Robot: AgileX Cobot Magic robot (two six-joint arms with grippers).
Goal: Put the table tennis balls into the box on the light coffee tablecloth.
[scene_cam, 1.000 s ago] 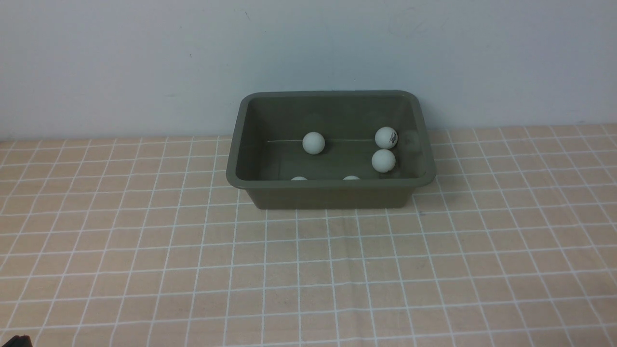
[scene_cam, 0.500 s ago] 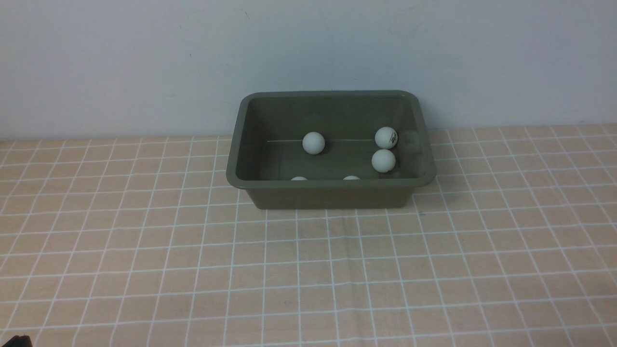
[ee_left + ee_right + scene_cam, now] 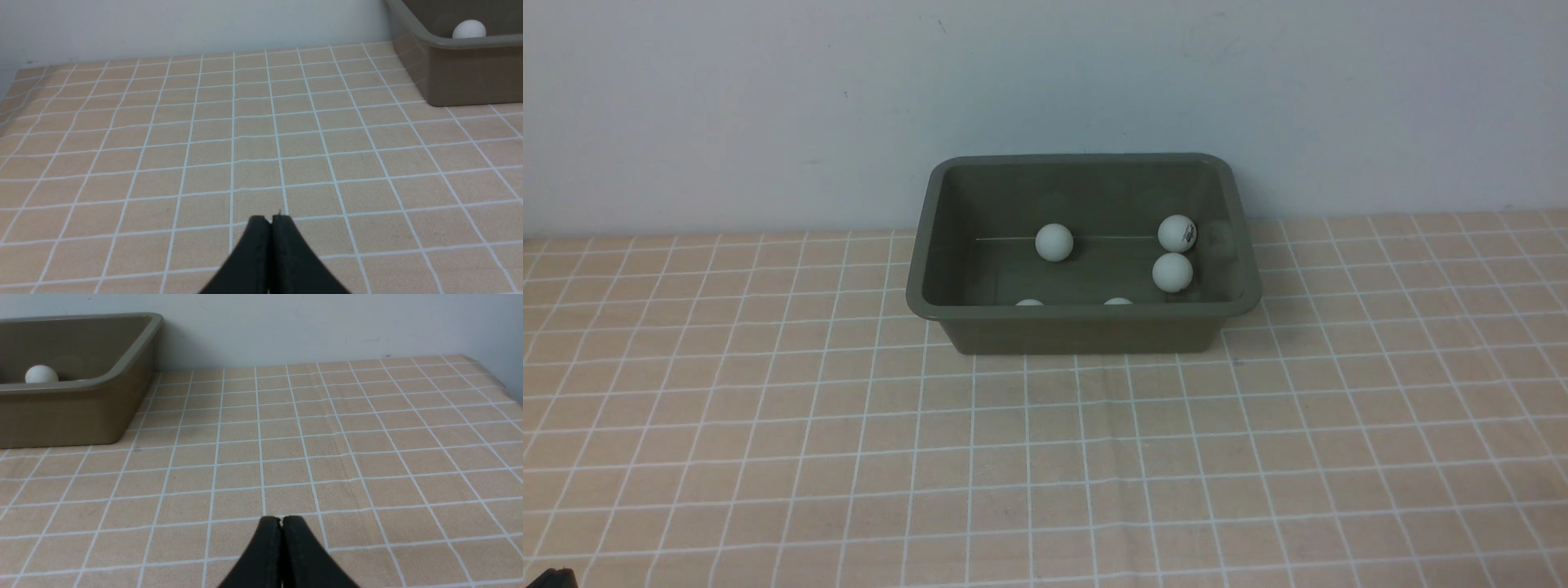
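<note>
The olive-green box (image 3: 947,314) stands at the back middle of the light coffee tablecloth (image 3: 1045,457), close to the wall. Several white table tennis balls lie inside it: one (image 3: 1054,242) near the middle, two (image 3: 1177,233) (image 3: 1173,272) at the right, and two half hidden behind the near wall (image 3: 1029,302) (image 3: 1118,301). My left gripper (image 3: 271,219) is shut and empty over bare cloth, with the box (image 3: 461,69) far off. My right gripper (image 3: 281,519) is shut and empty too, the box (image 3: 73,412) away from it. Neither gripper appears in the front view.
A plain pale wall (image 3: 1045,98) rises right behind the box. The cloth's side edges show in the wrist views (image 3: 12,81) (image 3: 490,371). A small dark corner of the robot (image 3: 547,578) sits at the near left edge.
</note>
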